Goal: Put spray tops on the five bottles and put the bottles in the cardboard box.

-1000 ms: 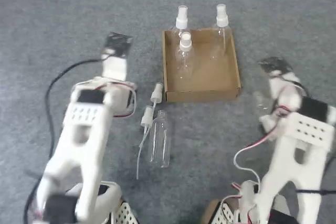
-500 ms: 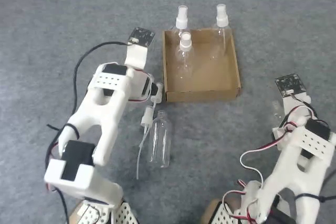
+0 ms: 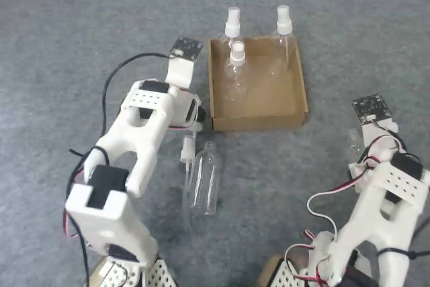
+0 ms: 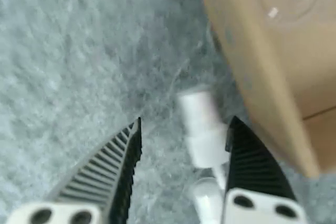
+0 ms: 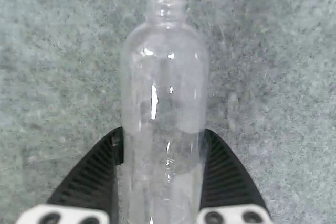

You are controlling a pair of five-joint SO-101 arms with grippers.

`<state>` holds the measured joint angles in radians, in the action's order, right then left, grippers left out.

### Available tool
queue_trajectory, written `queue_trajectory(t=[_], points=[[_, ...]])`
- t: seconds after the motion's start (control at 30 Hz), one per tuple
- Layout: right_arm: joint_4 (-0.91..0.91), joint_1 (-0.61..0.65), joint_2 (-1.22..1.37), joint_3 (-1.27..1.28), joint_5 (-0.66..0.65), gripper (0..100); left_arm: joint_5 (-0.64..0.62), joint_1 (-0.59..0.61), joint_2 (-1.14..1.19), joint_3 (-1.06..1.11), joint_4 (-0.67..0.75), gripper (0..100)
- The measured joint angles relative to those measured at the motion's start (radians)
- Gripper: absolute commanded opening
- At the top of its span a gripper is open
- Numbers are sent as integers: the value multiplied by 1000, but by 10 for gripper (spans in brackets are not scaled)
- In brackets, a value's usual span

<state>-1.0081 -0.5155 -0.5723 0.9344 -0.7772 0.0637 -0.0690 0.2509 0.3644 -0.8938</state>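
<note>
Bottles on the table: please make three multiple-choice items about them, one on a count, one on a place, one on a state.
1. How many bottles with spray tops stand in the cardboard box? A two; B three; C five.
2. Where is the lying bottle? A on the grey carpet, outside the box; B in the box; C on the box's rim.
3. The right end effector is: A open and empty; B shut on a spray top; C shut on a topless bottle.
Answers: 1 B, three white tops rise from the box; 2 A, grey carpet shows all around it; 3 C, both fingers touch its clear sides.
</note>
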Motion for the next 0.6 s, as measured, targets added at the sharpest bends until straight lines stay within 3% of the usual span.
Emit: queue_trajectory(t=[0.4, 0.6], points=[[0, 0, 0, 0, 0, 9, 74, 101, 2, 0, 0, 214], [0, 0, 0, 37, -2, 9, 69, 98, -17, -63, -140, 217]])
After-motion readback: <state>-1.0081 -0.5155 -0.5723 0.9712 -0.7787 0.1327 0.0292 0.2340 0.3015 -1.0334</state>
